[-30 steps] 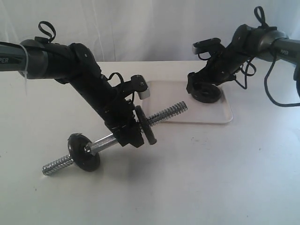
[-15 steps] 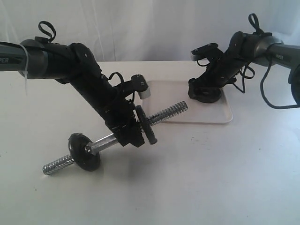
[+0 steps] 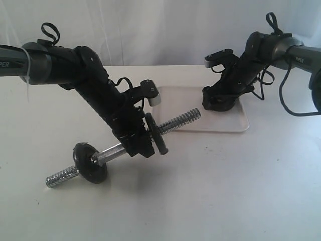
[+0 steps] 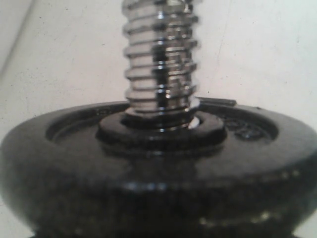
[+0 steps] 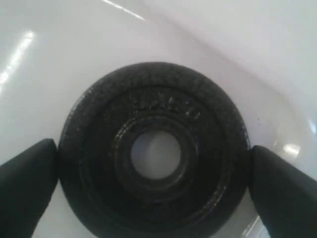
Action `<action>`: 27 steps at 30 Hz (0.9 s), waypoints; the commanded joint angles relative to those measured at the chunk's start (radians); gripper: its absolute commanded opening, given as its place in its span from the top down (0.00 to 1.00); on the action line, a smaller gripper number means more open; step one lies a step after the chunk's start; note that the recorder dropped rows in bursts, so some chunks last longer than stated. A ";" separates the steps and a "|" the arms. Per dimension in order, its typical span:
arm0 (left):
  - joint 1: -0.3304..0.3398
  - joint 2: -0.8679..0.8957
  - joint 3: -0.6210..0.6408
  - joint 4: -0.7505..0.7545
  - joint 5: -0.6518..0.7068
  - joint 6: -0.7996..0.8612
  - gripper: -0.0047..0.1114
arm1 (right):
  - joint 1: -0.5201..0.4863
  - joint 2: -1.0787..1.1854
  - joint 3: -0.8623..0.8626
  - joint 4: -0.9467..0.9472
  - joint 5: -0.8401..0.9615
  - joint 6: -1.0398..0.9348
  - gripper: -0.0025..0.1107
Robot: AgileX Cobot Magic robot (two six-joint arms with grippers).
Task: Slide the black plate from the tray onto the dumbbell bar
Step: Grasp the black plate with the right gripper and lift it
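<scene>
The black plate (image 5: 156,153) lies flat in the white tray (image 3: 188,108); in the exterior view my right arm hides it. My right gripper (image 3: 218,104) is down over it, its fingertips (image 5: 29,183) pressed to the rim on both sides. The dumbbell bar (image 3: 113,150) is held slanted above the table. My left gripper (image 3: 139,145) is shut on its smooth middle. Two black discs sit on the bar, one (image 3: 90,163) low at the left and one (image 3: 156,133) just beyond the gripper. The left wrist view shows that disc (image 4: 158,163) and the threaded end (image 4: 158,64), not the fingers.
The bar's free threaded end (image 3: 183,120) points toward the plate in the tray. White table (image 3: 225,191) spreads around tray and arms. A cable loop (image 3: 288,95) hangs from the right arm beside the tray.
My right gripper has sunk lower onto the plate in the tray and now hides it from the exterior camera. The left arm and the bar have not moved.
</scene>
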 commanded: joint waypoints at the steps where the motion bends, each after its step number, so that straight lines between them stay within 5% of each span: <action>1: 0.001 -0.066 -0.017 -0.105 0.020 0.003 0.96 | 0.002 0.014 0.010 -0.042 0.035 0.009 0.13; 22: 0.001 -0.066 -0.017 -0.105 0.024 0.003 0.96 | 0.002 0.052 0.010 -0.034 -0.009 0.014 0.13; 27: 0.001 -0.066 -0.017 -0.105 0.024 0.003 0.96 | 0.002 0.051 0.010 -0.036 -0.001 0.014 0.28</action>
